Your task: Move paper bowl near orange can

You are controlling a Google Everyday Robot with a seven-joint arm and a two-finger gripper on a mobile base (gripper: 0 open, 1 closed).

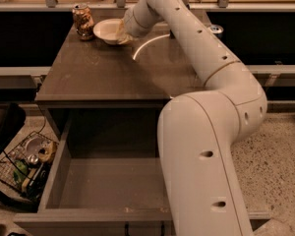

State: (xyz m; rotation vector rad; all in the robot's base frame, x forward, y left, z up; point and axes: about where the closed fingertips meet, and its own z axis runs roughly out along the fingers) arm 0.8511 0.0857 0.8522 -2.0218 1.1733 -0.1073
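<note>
The off-white paper bowl (pixel 107 31) sits on the dark tabletop (pixel 98 73) at its far left, just right of the orange can (pixel 82 21), which stands upright with its silver top showing. My gripper (pixel 122 35) is at the bowl's right rim, at the end of the white arm that reaches in from the right. The wrist hides most of the gripper.
A silver can top (pixel 215 29) shows behind the arm at the table's far right. An open drawer (pixel 108 181) juts out below the table's front edge. A wire basket (pixel 24 163) with clutter sits on the floor at left. A counter edge runs along the back.
</note>
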